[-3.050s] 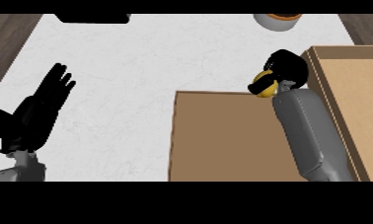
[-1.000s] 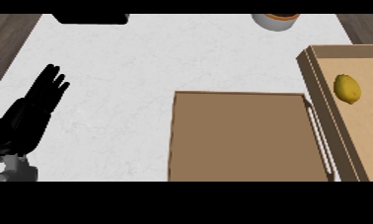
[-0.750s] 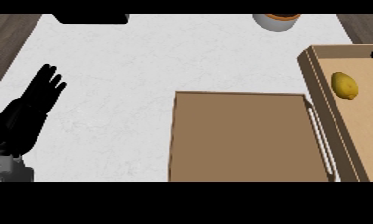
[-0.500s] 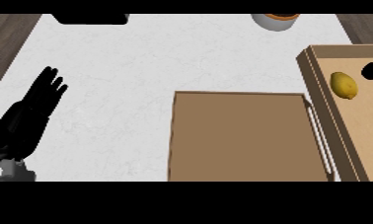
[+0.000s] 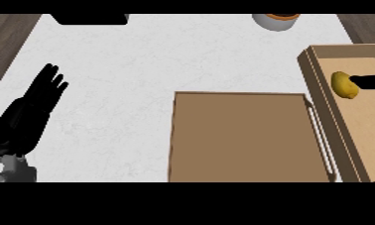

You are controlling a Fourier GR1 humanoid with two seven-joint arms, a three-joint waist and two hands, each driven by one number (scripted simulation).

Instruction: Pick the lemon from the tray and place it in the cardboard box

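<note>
Oval yellow lemon (image 5: 343, 84) sits in cardboard box (image 5: 322, 85), right robot hand (image 5: 364, 81) beside it mostly cut off, grip can't tell; left robot hand (image 5: 35, 107) open, far left.

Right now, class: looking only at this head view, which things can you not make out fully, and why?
- Right hand: only a dark tip shows by the lemon; the right edge cuts off the rest, so its fingers cannot be read.
- Cardboard box: far side cut off by the right edge.
- Bowl: cut off at the top.
</note>
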